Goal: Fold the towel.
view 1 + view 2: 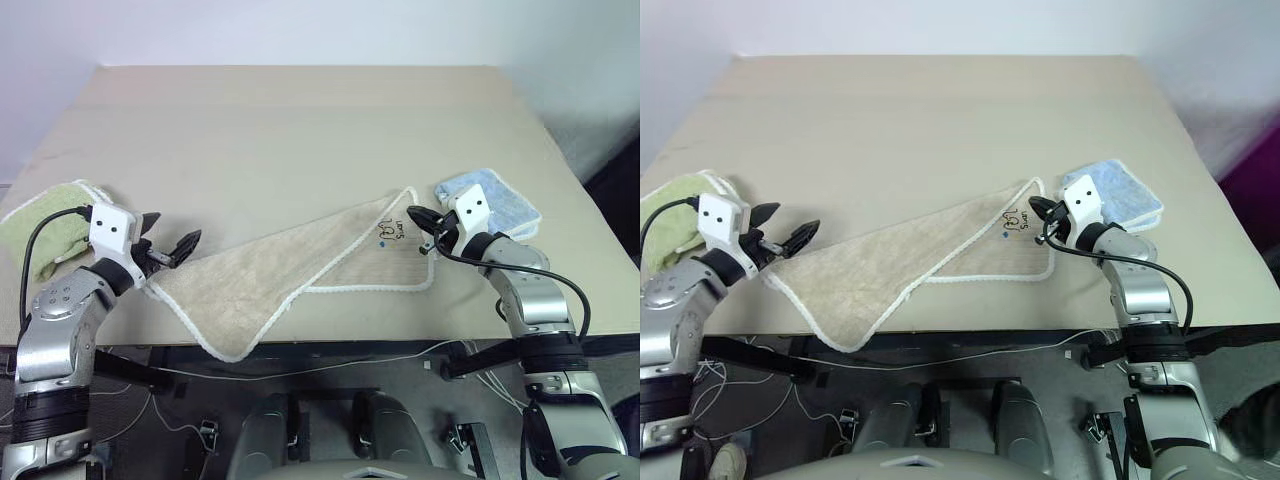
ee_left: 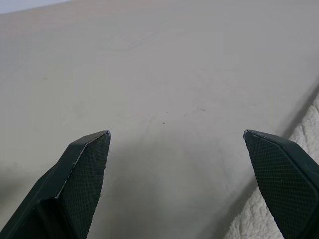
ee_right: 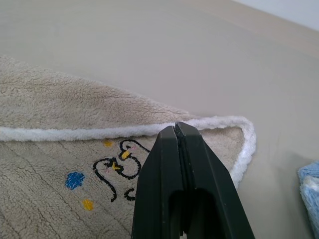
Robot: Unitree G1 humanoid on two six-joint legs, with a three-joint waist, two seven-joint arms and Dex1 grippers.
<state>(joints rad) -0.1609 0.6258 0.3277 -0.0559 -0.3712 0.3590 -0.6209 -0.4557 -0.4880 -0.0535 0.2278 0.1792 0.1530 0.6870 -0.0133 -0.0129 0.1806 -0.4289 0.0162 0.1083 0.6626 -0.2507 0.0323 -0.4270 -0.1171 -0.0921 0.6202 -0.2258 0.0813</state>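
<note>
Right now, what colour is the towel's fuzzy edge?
White, around the beige towel; clearest in the right wrist view.

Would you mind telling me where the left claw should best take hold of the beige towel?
Probably the near-left corner of the beige towel, approached from the left. That white-edged corner lies right beside the open left claw, at the left end of the folded-over layer.

Soft, even light falls from overhead; nothing glares. My left claw (image 2: pixel 177 186) casts a faint shadow on the table (image 2: pixel 159 74) just beneath its fingers. My right claw (image 3: pixel 175 130) shows dark and sharp, the far background beyond it slightly soft.
</note>
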